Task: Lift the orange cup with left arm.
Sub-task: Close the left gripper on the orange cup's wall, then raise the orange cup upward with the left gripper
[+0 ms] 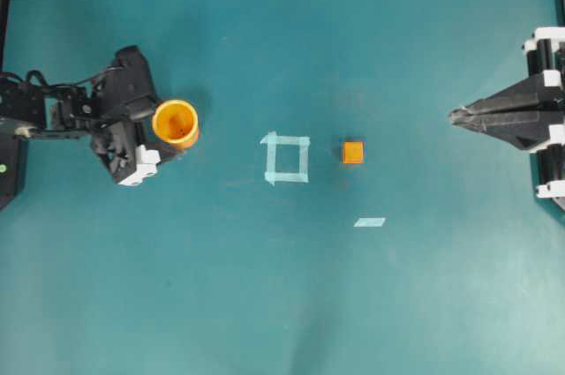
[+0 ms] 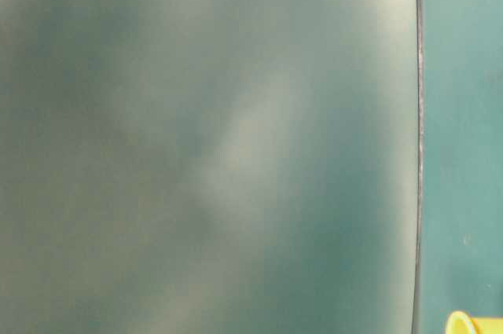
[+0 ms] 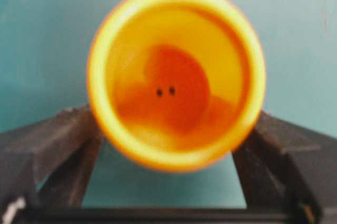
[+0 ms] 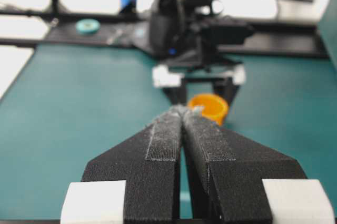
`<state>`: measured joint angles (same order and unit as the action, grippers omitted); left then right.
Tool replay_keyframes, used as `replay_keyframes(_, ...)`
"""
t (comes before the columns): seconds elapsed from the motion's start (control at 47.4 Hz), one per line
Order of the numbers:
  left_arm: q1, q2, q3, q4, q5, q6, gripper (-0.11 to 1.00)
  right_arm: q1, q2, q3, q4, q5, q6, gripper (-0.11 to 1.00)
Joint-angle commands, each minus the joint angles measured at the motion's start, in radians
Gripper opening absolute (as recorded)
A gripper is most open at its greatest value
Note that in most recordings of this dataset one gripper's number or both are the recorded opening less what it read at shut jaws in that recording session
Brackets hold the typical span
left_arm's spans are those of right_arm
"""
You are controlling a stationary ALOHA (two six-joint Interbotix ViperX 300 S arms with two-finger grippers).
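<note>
The orange cup [image 1: 176,123] stands upright on the teal table at the left, and its yellow rim [image 2: 460,323] just shows in the table-level view. My left gripper [image 1: 157,126] is open and tilted down over it. In the left wrist view I look into the cup [image 3: 176,76], which sits between the two black fingers [image 3: 58,145], one on each side; whether they touch it is hidden by the rim. My right gripper [image 1: 455,115] is shut at the far right, its pads [image 4: 167,134] pressed together and empty. The right wrist view shows the cup [image 4: 211,106] beyond its tips.
A small orange cube [image 1: 353,152] lies right of a pale tape square [image 1: 287,158] near the table's middle. A short tape strip [image 1: 370,221] lies further forward. The table-level view is mostly a blurred grey-green surface.
</note>
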<state>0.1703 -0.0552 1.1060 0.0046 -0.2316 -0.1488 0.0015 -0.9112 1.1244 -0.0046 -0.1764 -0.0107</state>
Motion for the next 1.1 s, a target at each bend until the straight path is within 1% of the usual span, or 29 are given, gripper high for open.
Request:
replay_keyframes(0.0, 0.003, 0.005, -0.031, 0.003, -0.018, 0.003, 0.82, 0.002, 0.006, -0.031, -0.002, -0.003, 0.002, 0.00)
replay_keyframes(0.295, 0.003, 0.029, -0.054, 0.005, -0.037, 0.008, 0.81, 0.002, 0.012, -0.032, -0.002, -0.003, 0.002, 0.00)
replay_keyframes(0.359, 0.002, 0.026, -0.052, 0.005, -0.037, 0.008, 0.77, 0.002, 0.012, -0.031, -0.002, -0.003, 0.002, 0.00)
replay_keyframes(0.443, 0.003, 0.026, -0.055, 0.005, -0.037, 0.008, 0.68, 0.002, 0.012, -0.032, -0.002, -0.003, 0.002, 0.00)
replay_keyframes(0.485, 0.003, 0.025, -0.057, 0.005, -0.037, 0.008, 0.66, 0.003, 0.012, -0.031, -0.002, -0.003, 0.002, 0.00)
replay_keyframes(0.696, 0.003, -0.026, -0.063, 0.005, -0.021, 0.009, 0.65, 0.003, 0.012, -0.034, -0.002, -0.002, 0.002, 0.00)
replay_keyframes(0.844, 0.003, -0.092, -0.064, 0.006, 0.020, 0.014, 0.65, 0.003, 0.011, -0.034, -0.002, -0.002, 0.002, 0.00)
replay_keyframes(0.97, 0.003, -0.161, -0.074, 0.006, 0.098, 0.035, 0.65, 0.003, 0.012, -0.035, -0.002, -0.003, 0.002, 0.00)
replay_keyframes(1.076, 0.003, -0.222, -0.097, 0.006, 0.187, 0.054, 0.65, 0.003, 0.012, -0.037, -0.002, -0.002, 0.002, 0.00)
